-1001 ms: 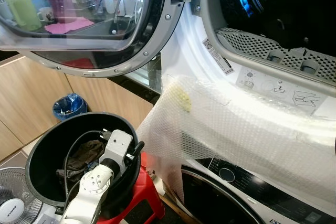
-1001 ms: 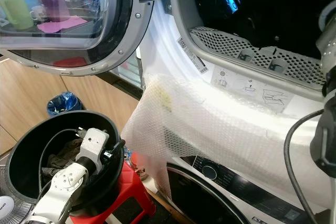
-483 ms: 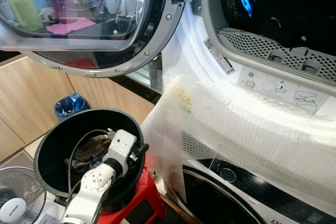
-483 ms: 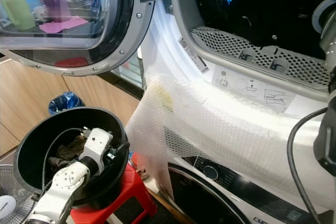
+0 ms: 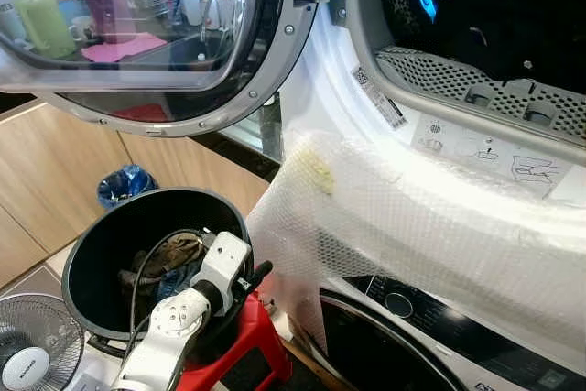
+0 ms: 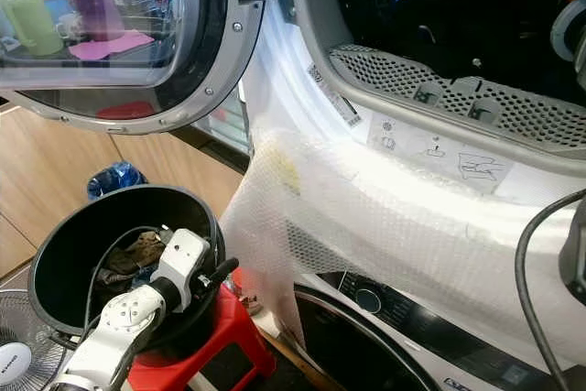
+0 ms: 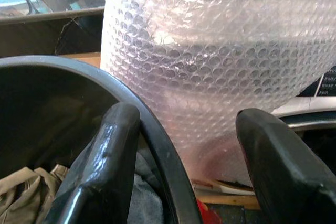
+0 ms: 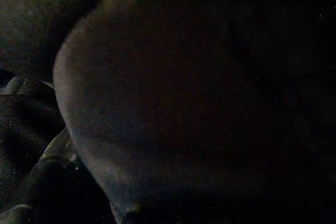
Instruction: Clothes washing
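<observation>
A black bucket stands on a red stool and holds crumpled brown and blue clothes. My left gripper is open at the bucket's right rim. One finger is inside over the clothes and the other finger is outside, toward the bubble wrap. In the head view the left gripper sits at that rim. Above, the upper machine's dark drum is open, its round glass door swung to the left. My right arm is at the drum's right edge; its wrist view is very dark.
Bubble wrap hangs from the upper machine's lip over the front of the lower machine, close to the bucket. A fan stands at the lower left. A blue-lined bin sits by the wooden cabinets.
My left gripper has moved only slightly at the bucket's right rim, which it still straddles. The camera has shifted slightly.
</observation>
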Robot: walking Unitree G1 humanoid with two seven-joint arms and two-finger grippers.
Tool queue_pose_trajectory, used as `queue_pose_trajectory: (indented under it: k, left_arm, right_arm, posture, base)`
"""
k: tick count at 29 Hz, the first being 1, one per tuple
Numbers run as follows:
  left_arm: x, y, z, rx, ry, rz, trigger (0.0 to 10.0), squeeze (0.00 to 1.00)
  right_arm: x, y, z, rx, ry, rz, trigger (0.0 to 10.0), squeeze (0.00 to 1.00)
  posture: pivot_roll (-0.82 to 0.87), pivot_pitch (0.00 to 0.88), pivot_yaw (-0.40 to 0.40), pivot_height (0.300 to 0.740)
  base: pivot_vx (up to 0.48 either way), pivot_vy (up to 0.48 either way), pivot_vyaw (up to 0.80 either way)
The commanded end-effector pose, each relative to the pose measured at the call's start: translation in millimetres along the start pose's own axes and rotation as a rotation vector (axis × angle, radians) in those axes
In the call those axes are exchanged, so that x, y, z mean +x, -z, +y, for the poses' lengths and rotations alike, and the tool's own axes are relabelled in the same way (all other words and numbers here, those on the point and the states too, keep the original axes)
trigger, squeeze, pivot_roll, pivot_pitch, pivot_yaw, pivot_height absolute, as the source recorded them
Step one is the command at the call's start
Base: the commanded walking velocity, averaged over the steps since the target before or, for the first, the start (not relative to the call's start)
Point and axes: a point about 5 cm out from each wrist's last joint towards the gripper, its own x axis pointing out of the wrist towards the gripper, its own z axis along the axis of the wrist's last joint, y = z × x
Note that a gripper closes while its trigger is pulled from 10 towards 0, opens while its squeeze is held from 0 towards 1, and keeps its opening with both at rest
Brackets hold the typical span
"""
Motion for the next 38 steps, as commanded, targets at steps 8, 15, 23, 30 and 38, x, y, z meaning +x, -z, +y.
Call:
queue_pose_trajectory:
  k: [8, 15, 23, 30, 38]
  left_arm:
    - [0.4, 7, -2.3, -0.030, 0.015, 0.043, 10.0, 0.00]
    - [2.1, 5, -3.3, -0.027, 0.035, 0.050, 10.0, 0.00]
    - [2.4, 7, -4.3, -0.006, 0.066, 0.082, 10.0, 0.00]
    - [1.7, 8, -6.7, -0.010, 0.082, 0.093, 10.0, 0.00]
    - [1.9, 8, -8.4, -0.008, 0.090, 0.102, 10.0, 0.00]
  right_arm:
    - [-11.1, -11, -23.5, 0.058, 0.048, -0.033, 10.0, 1.00]
    - [-15.6, -5, -32.7, 0.136, 0.084, -0.021, 10.0, 0.00]
    - [-22.2, 6, 17.7, 0.140, 0.002, 0.037, 10.0, 0.00]
    - [-53.1, 3, 33.2, 0.226, 0.012, 0.005, 10.0, 0.00]
    - [-90.7, 31, 32.7, 0.127, 0.159, 0.069, 10.0, 0.00]
  posture:
    - [0.02, 0.093, 0.058, 0.740]
    - [0.01, 0.101, 0.059, 0.740]
    - [0.01, 0.112, 0.056, 0.740]
    - [0.01, 0.117, 0.053, 0.740]
    - [0.00, 0.119, 0.047, 0.740]
  base:
    - [0.000, 0.000, 0.00]
    - [0.000, 0.000, 0.00]
    - [0.000, 0.000, 0.00]
    - [0.000, 0.000, 0.00]
    - [0.000, 0.000, 0.00]
